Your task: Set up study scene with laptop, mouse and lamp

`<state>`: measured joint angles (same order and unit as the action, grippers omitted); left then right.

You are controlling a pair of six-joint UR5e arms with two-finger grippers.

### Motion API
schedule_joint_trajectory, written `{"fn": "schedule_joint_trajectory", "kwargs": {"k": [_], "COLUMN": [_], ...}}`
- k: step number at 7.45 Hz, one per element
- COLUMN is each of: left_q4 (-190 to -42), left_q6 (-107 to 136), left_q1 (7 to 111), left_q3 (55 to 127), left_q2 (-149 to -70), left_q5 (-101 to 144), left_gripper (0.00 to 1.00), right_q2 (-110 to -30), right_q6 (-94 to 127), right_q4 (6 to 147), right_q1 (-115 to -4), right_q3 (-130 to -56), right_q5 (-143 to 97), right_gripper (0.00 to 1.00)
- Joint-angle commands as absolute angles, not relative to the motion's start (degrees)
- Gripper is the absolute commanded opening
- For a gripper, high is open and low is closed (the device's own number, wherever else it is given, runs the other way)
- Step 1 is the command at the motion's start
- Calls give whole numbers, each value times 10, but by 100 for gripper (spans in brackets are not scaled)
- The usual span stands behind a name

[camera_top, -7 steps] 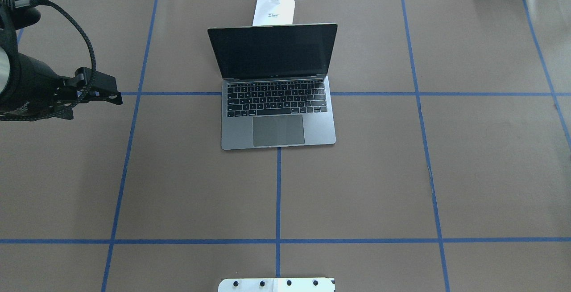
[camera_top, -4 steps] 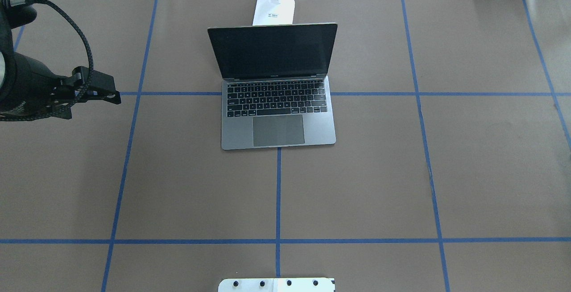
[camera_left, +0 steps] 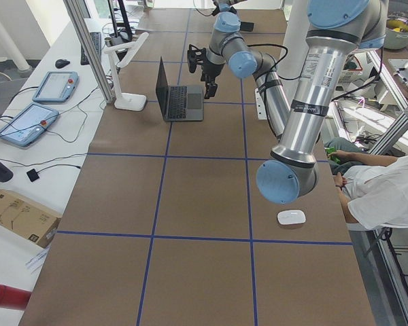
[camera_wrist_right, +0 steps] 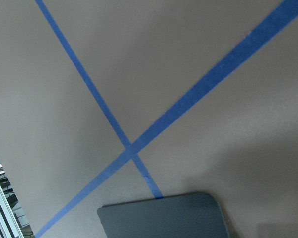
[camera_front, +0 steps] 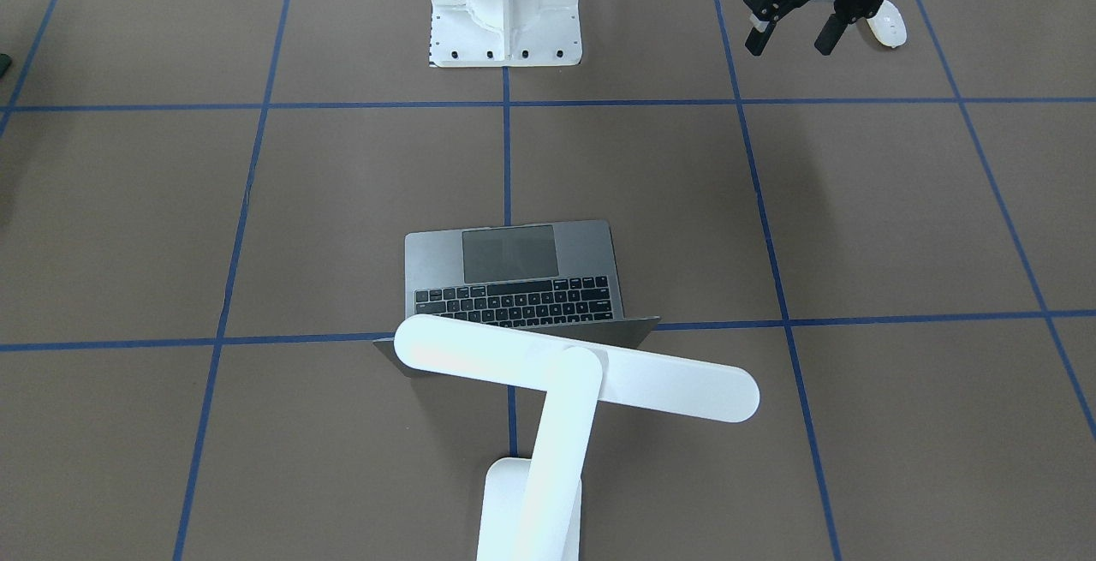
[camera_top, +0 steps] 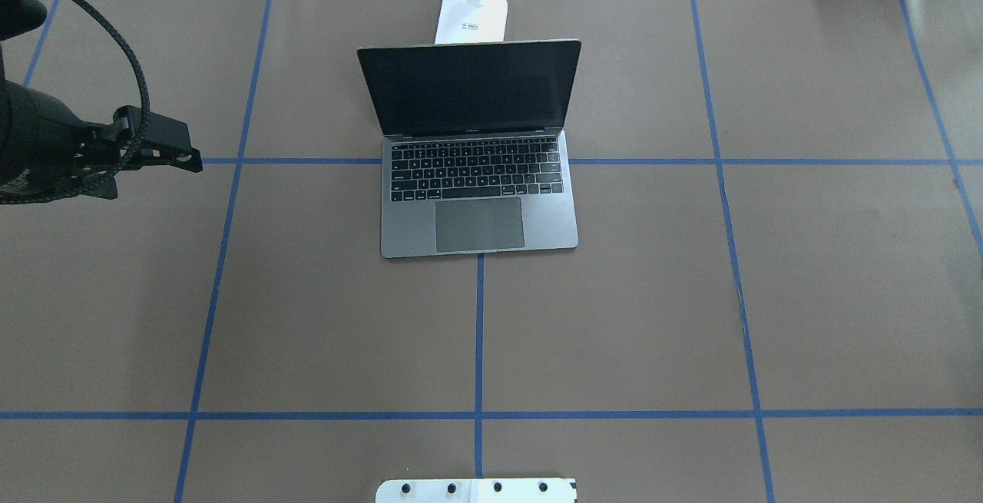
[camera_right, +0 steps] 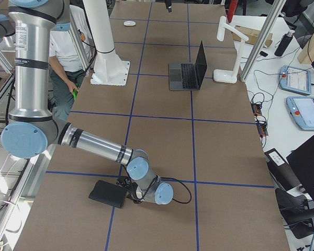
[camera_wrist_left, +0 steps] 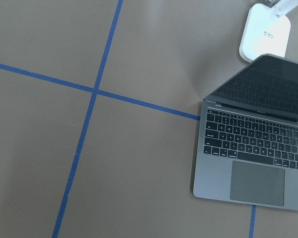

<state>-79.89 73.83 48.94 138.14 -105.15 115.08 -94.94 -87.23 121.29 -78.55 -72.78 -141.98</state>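
While the left gripper (camera_front: 788, 45) hangs high in the upper right of the front-facing view, its two fingers stand wide apart with nothing between them. Just to its right in that picture, down on the table (camera_front: 856, 218), lies the mouse (camera_front: 886, 24). The left side view shows the mouse right of centre, near the table's edge. The laptop (camera_top: 476, 211) sits open in the upper middle of the overhead view, screen dark, keyboard toward the bottom of the frame. Right behind its lid stands the lamp (camera_top: 471, 18), its base showing at the top edge. In the front-facing view the lamp's long head crosses above the lid. In the lower left of the right side view, the right gripper (camera_right: 124, 195) is down at a black mat (camera_right: 105, 193). Whether its fingers are apart or together cannot be told.
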Motion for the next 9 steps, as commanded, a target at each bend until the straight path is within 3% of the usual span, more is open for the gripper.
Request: {"fn": "schedule_joint_trajectory", "kwargs": {"k": [1,9], "left_q4": [-799,-799], "left_q6": [738,738], "left_q1": [489,490], "left_q3": [1382,1387], "left_q2": [-1052,-1054], "left_q5": [1150,1150], "left_gripper": [99,99], "right_q2": [-948,-955], "right_q6": [-877,-875], "right_q4": [1215,1210], "right_q1": [-787,-788], "right_q3": [-728,-701], "right_q5": [-1408,-1399], "right_gripper": [96,96]}}
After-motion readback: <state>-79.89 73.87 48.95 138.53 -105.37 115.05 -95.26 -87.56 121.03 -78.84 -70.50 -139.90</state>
